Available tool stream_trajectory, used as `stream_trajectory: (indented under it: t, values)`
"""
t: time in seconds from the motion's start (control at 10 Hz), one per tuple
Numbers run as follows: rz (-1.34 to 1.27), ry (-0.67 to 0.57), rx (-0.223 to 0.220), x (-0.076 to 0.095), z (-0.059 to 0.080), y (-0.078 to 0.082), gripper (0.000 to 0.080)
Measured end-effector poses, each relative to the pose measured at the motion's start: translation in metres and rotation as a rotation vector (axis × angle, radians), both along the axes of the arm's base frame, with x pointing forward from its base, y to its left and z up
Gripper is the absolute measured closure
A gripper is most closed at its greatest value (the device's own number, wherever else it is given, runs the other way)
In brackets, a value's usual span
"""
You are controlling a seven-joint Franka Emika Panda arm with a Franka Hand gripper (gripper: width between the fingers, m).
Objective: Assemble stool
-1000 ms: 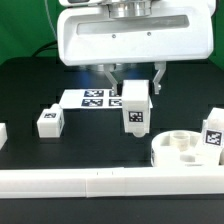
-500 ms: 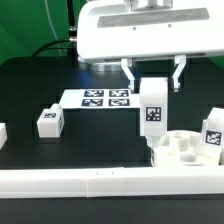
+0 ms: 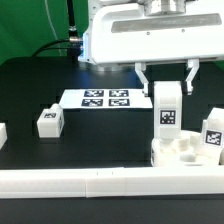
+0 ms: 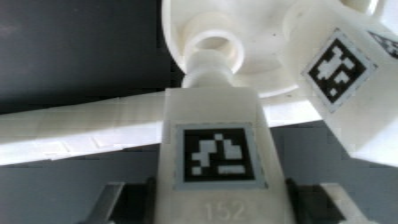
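Pincer (image 3: pixel 167 86) of mine clamped narrow on one leg (image 3: pixel 168 118), held upright (tag facing the camera), lower end over the seat disc (image 3: pixel 192 153) at the exterior view's right. Second leg (image 3: pixel 212 136) stands at the disc's edge, farther right; third leg (image 3: pixel 48 121) rests well apart, leftward.

Your 1st leg (image 3: pixel 168 112) is a white block, upright, tag facing the exterior cam. Its lower end is at the seat disc (image 3: pixel 186 153), prob. over a socket hole; can't tell if seated. 2nd leg (image 3: pixel 212 135) stands at the disc's edge, exterior view's right. 3rd leg (image 3: pixel 49 121) sits well apart, exterior view's left.
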State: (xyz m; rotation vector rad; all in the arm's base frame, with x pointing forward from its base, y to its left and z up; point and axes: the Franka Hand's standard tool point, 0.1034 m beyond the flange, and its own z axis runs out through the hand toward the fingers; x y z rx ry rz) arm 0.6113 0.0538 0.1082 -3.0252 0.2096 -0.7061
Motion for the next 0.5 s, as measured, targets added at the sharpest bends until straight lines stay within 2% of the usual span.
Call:
stream_trajectory:
  t: [0.1, 0.5]
  values:
    - [0.016, 0.005, -0.007, -0.0007, -0.0038, 0.0031, 0.0462]
    - [0.013, -0.022, -0.013, 0.0001, -0.0045, 0.0013, 0.0462]
